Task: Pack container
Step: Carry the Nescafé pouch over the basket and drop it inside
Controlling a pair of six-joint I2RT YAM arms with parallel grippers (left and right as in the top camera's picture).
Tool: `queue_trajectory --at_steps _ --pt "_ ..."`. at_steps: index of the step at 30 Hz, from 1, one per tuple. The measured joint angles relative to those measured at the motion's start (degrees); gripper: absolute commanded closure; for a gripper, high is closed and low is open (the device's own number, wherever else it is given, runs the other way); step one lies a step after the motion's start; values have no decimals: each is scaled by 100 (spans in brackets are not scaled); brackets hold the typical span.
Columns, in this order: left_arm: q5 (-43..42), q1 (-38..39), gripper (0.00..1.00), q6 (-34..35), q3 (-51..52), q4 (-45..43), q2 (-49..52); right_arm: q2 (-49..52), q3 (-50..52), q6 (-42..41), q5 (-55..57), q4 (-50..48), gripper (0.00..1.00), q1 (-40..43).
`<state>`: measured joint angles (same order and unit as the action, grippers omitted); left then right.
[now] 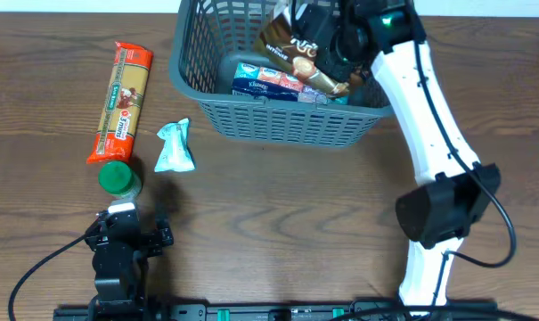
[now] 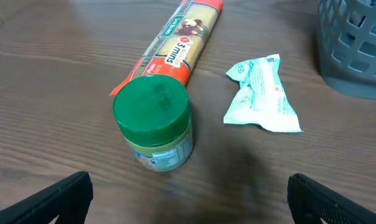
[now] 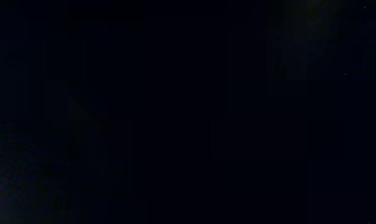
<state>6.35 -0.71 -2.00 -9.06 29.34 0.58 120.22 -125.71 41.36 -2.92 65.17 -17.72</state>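
The dark grey slotted container point(image 1: 278, 105) stands at the back centre; its corner shows in the left wrist view point(image 2: 355, 56). Inside lie a blue tissue box point(image 1: 265, 82) and a tilted brown packet point(image 1: 287, 45). My right gripper point(image 1: 330, 49) is over the container, against the brown packet; its jaws are hidden and the right wrist view is black. My left gripper point(image 1: 119, 214) point(image 2: 189, 202) is open and empty, just in front of a green-lidded jar point(image 1: 118, 176) point(image 2: 151, 112).
A long orange pasta packet point(image 1: 122, 102) point(image 2: 175, 46) lies behind the jar. A light blue tissue pack point(image 1: 175, 147) point(image 2: 262, 93) lies between the jar and the container. The right arm point(image 1: 429, 134) stretches over the table's right side.
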Motion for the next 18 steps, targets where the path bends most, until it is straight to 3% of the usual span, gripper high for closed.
queue_trajectory --at_steps 9,10,11,12,18 --pt "0 0 1 0 0 0 0 210 0 -85 26 -39 99 39" --pt "0 0 1 0 0 0 0 210 0 -118 24 -55 69 39" --pt "0 0 1 0 0 0 0 210 0 -203 24 -79 7 39" --pt "0 0 2 0 0 0 0 210 0 -247 15 -125 1 55" --pt "0 0 1 0 0 0 0 153 -96 -601 -2 -350 1 129"
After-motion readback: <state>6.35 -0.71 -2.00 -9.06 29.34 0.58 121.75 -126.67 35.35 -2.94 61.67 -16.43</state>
